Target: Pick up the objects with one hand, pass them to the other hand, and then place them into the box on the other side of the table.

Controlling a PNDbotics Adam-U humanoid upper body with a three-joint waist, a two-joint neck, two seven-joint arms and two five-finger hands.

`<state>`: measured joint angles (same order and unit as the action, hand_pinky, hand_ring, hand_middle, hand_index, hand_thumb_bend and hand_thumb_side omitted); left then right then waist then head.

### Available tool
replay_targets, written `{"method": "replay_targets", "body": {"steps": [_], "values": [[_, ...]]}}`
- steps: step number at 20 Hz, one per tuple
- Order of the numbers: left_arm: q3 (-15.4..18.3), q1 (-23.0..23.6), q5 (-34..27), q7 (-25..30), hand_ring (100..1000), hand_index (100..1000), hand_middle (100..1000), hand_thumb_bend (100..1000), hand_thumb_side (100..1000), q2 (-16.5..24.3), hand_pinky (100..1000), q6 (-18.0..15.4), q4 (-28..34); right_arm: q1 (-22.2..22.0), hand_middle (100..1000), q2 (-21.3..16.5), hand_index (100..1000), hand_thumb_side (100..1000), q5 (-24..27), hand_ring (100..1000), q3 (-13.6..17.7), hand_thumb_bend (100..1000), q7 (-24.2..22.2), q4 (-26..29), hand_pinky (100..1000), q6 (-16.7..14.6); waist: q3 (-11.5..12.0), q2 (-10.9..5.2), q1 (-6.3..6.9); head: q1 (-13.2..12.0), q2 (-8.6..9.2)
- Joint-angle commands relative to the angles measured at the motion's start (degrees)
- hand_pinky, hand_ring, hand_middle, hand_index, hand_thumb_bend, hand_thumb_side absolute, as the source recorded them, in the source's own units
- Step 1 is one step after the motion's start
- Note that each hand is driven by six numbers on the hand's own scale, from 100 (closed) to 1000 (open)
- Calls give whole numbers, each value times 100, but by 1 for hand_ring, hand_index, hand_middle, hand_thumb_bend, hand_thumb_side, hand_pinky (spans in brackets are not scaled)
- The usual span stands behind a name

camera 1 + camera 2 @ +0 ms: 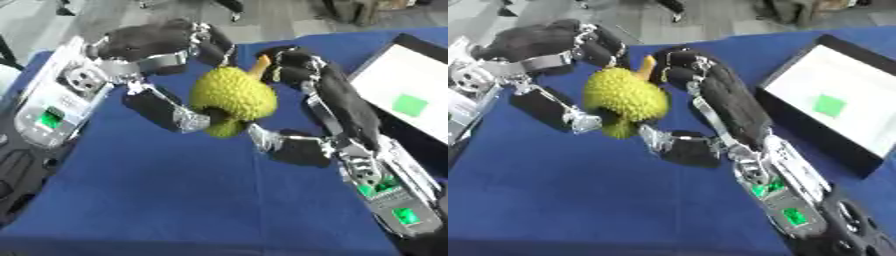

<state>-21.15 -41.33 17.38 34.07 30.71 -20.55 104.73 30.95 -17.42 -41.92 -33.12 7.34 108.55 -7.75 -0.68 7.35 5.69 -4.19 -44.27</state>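
Durian [234,96] is what we see at the centre, a spiky yellow-green fruit with a short orange-brown stem pointing up and away, held in the air above the blue table [201,200] between our two hands.

Our left hand [153,45] comes in from the far left. Its dark fingers curl over the far upper side of the durian near the stem, and its thumb [166,112] reaches under the fruit on the near left, so we are grasping it from that side.

Our right hand [719,95] comes up from the near right. Its fingers bend around the right and far side of the durian, next to the stem, while its thumb [684,147] sits below the fruit on the near side. We have both hands clasped on the durian at once, their fingertips close together by the stem.

The box [798,125] stands on the right of the table, well apart from the durian. It has dark walls and a white floor. Inside we see one green square [829,106] lying flat near the middle; we cannot tell what it is. The durian is outside the box, to its left.
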Motion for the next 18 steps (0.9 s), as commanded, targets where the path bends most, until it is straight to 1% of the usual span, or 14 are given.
{"method": "replay_targets", "body": {"steps": [1, 3, 6, 7, 8, 9, 10, 12, 16, 18], "values": [[124, -162, -126, 90, 594, 736, 613, 100, 222, 160, 714, -40, 65, 200, 556, -94, 319, 336, -65, 780, -79, 100, -172, -24, 781, -108, 24, -108, -13, 40, 15], [135, -209, -179, 182, 613, 759, 635, 105, 217, 197, 728, -81, 83, 282, 561, -140, 318, 314, -88, 782, -143, 100, -318, -96, 782, -178, 38, -106, -9, 56, 15], [149, -298, -153, 346, 641, 787, 665, 198, 221, 269, 750, -183, 173, 358, 564, -157, 316, 292, -172, 783, -190, 100, -460, -269, 784, -249, 59, -96, 6, 80, 15], [157, -321, -118, 381, 645, 792, 669, 205, 233, 288, 753, -220, 211, 370, 565, -150, 315, 290, -206, 783, -195, 100, -474, -328, 784, -267, 64, -93, 11, 86, 15], [165, -344, -74, 406, 656, 801, 679, 227, 288, 310, 761, -257, 250, 378, 565, -142, 315, 286, -242, 784, -198, 100, -478, -383, 785, -284, 68, -90, 15, 93, 15], [172, -360, -25, 419, 656, 801, 679, 227, 288, 329, 761, -292, 283, 384, 565, -131, 315, 286, -275, 784, -200, 100, -475, -433, 785, -299, 71, -88, 18, 98, 15], [180, -387, 36, 426, 669, 812, 693, 267, 336, 358, 771, -327, 318, 387, 566, -120, 314, 283, -305, 784, -203, 100, -472, -479, 786, -314, 74, -88, 20, 106, 15], [190, -443, 192, 444, 685, 827, 709, 321, 381, 427, 783, -403, 392, 381, 566, -94, 315, 284, -362, 785, -201, 100, -456, -557, 786, -338, 77, -88, 26, 117, 15], [159, -488, 414, 466, 697, 838, 721, 344, 445, 542, 792, -505, 446, 333, 564, -41, 315, 294, -471, 784, -159, 100, -357, -659, 784, -350, 74, -93, 35, 122, 15], [148, -490, 472, 485, 700, 840, 724, 345, 456, 592, 794, -533, 439, 299, 563, -24, 315, 298, -529, 783, -123, 100, -284, -687, 784, -334, 73, -95, 38, 126, 15]]}}
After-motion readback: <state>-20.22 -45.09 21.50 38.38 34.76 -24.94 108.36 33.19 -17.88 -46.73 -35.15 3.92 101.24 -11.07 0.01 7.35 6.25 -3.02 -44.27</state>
